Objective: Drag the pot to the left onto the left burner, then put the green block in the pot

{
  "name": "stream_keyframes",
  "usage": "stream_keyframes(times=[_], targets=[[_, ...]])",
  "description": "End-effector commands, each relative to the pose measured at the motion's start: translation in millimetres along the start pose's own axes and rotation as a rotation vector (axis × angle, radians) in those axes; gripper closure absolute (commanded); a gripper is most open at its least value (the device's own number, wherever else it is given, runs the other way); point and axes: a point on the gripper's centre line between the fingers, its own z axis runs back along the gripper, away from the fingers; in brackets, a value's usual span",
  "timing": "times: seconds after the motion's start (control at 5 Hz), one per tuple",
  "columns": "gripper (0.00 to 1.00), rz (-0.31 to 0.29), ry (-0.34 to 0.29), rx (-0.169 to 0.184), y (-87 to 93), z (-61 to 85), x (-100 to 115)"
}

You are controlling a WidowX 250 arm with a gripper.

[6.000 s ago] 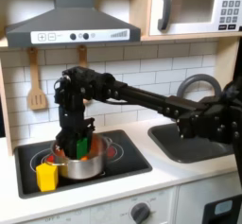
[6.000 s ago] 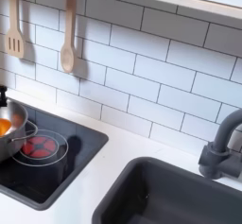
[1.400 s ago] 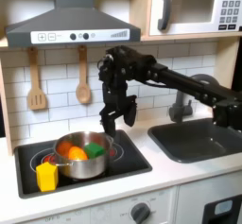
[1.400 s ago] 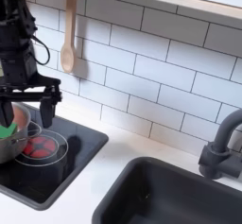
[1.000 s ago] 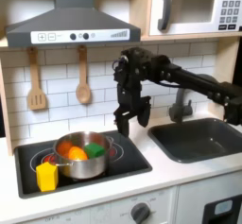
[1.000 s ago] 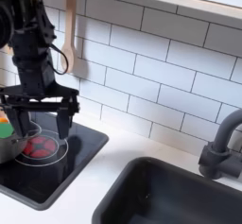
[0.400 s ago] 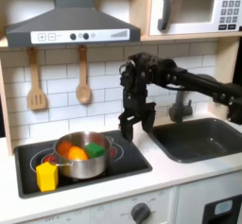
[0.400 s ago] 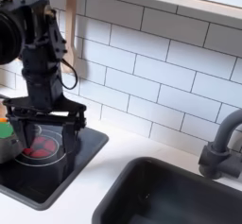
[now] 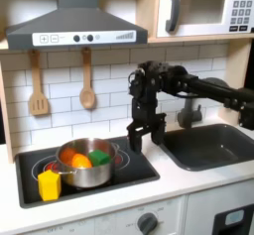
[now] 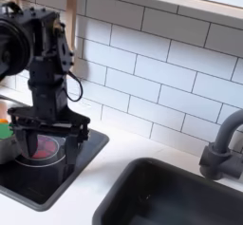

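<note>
Between the burners sits the pot point(image 9: 84, 163) w/ the green block point(image 9: 100, 159) inside. Job looks unfinished, but the gripper point(image 9: 145, 136) hangs near the stove's right edge, jaws apart, holding nothing.

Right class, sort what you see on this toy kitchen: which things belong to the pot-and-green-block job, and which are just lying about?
Belong to the job:
- the pot
- the green block, inside the pot
- the left burner, beside the pot
- the gripper, open, off to the first exterior view's right of the pot

Just lying about:
- the yellow block
- the orange piece in the pot
- two wooden utensils on the wall
- the sink

Yellow block point(image 9: 49, 185), hanging spoon point(image 9: 87, 81), sink point(image 9: 213, 146)
</note>
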Motion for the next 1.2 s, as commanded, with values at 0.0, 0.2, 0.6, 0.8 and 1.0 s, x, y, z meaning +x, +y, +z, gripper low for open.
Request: stream_keyframes(times=[0.0,0.2,0.6,0.8,1.0], targets=[[0.00,-0.002,-0.007,0.016,3.9,-3.4,-1.6],[0.00,-0.003,-0.065,0.010,4.0,3.7,-4.1],[0.00,-0.023,-0.125,0.012,2.7,17.6,-10.0],[0.00,-0.031,-0.141,0.001,1.3,25.4,-13.1],[0.00,-0.039,-0.181,0.007,1.3,38.7,-15.6]])
